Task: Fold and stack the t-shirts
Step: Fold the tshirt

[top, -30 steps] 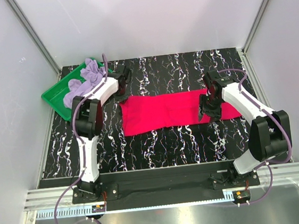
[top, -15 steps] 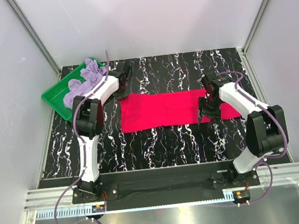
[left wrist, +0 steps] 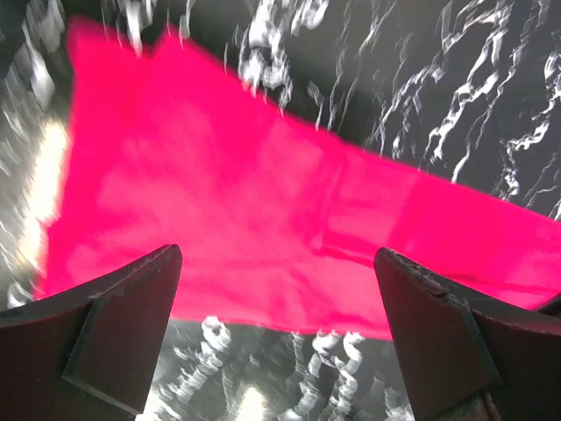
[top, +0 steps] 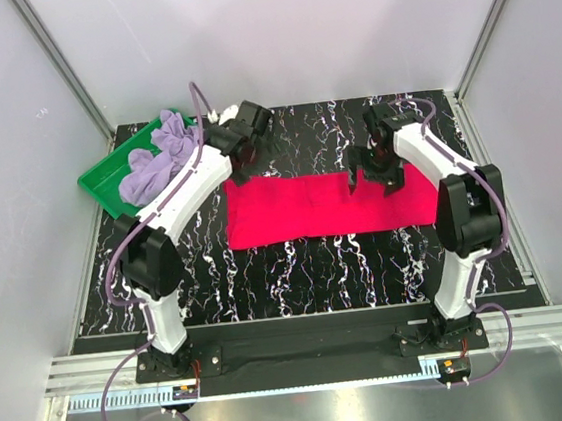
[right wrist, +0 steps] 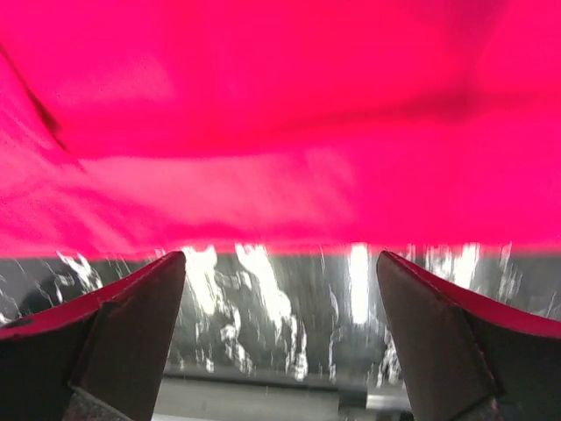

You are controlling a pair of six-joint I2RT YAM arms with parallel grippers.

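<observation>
1. The table (top: 307, 268) is black with white veining and looks slick. I'd guess cloth dragged across it slides instead of creasing, so a pull from one side alone could skew the whole piece.
2. The crimson t-shirt (top: 301, 208) lies flat mid-table as a long band running left to right, and nothing is holding it. If only its top layer gets pinched, the layers could part and the fold already in it could open. Ends lifted unevenly would make the next fold land crooked.
3. The green tray (top: 102, 184) sits at the far left corner. The left arm (top: 175, 207) passes close beside it and could nudge it on a careless swing.
4. The lavender t-shirt (top: 155, 163) is heaped, unfolded, in that tray. A loose sleeve might catch on the passing arm and be dragged out.
5. The left jaws are spread wide and empty, hanging above the crimson shirt's far left end.
6. The right jaws, on the right arm (top: 438, 169), are also spread and empty, over the far edge toward the right. If either pair comes down just off the hem, it would close on bare table or take too thin a bite.
</observation>
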